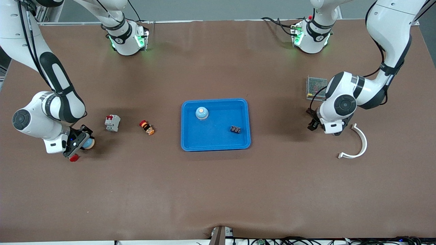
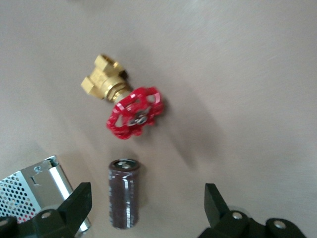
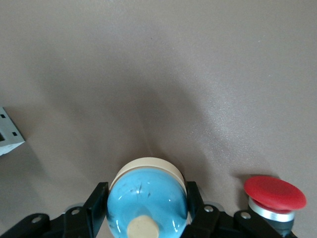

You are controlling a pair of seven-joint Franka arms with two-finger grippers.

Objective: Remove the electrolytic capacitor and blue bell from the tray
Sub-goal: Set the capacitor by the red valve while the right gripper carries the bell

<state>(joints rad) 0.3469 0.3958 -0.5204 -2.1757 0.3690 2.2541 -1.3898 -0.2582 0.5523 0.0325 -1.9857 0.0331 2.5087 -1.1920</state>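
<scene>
The capacitor (image 2: 125, 192) lies on the desk (image 1: 218, 190) under the spread left end effector (image 2: 148, 203), off the tray (image 1: 190, 143). The right end effector (image 3: 144, 210) clamps a blue bell (image 3: 147, 198) above the desk's right-arm end; another bell (image 1: 201, 113) remains in the tray.

- Two glossy white, rounded robot arms with black bands at the joints, each rising from a white base ringed with glowing green lights.
- Thin black cables run along the upper links and trail from the bases.
- Round dark grey caps sit on the wrist joints.
- The left gripper (image 2: 148, 203) and right gripper (image 3: 143, 210) have matte black angular plastic fingers, with small silver screws set in the black bodies.
</scene>
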